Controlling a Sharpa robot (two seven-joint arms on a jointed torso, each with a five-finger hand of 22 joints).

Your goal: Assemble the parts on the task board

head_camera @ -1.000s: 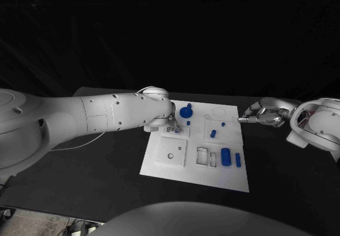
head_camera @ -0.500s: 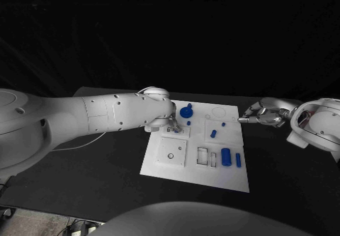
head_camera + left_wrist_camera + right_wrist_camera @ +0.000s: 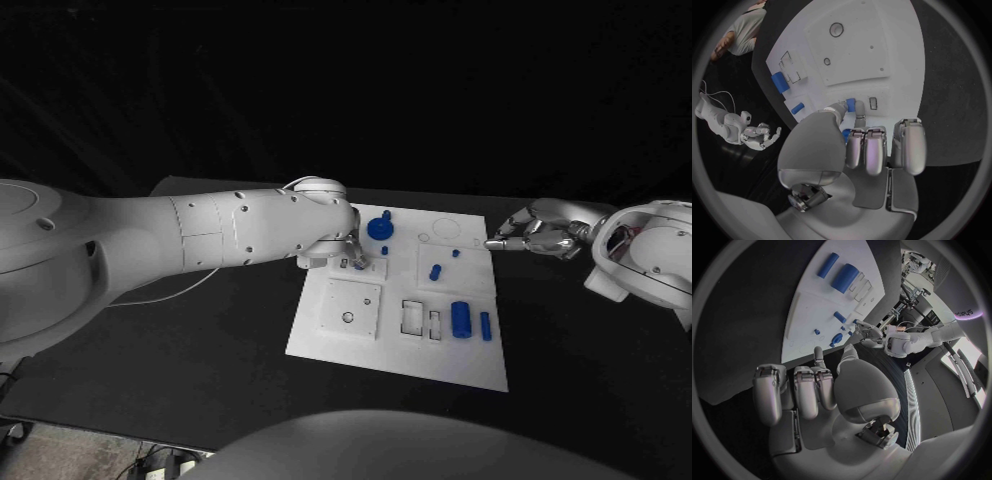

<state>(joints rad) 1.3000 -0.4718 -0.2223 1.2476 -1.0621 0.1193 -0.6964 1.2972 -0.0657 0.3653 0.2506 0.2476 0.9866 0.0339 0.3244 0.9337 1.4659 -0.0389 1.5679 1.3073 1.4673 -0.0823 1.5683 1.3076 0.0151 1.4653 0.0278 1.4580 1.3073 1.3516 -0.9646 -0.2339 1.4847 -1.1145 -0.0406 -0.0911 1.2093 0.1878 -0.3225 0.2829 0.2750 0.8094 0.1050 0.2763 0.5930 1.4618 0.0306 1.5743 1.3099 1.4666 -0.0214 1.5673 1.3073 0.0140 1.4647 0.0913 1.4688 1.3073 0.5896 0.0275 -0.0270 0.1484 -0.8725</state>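
Over the last second almost nothing has moved: the left hand [image 3: 346,252] stays planted at the far left part of the task board [image 3: 346,345], and the right hand [image 3: 537,232] still hovers just off the board's far right edge, over the black table [image 3: 216,350]. That stillness suggests the left hand is in the middle of a fine seating step rather than travelling between parts. In the left wrist view the left hand's fingertips [image 3: 859,120] pinch a small blue peg [image 3: 851,104] right beside a small rectangular slot [image 3: 873,103] in the board, so the peg is held, apparently about to go in or just short of seated; which of the two cannot be told. The right hand holds nothing, its fingers loosely curled with gaps between them. The board is a flat, matt white plate with shallow recessed outlines and round holes. The blue knob [image 3: 379,227] standing near the far edge is rounded and upright; the large blue cylinder [image 3: 459,318] and the slimmer blue bar [image 3: 485,325] lie flat side by side towards the near right edge, smooth like hard plastic. The hands are silver metal against glossy white arm shells.
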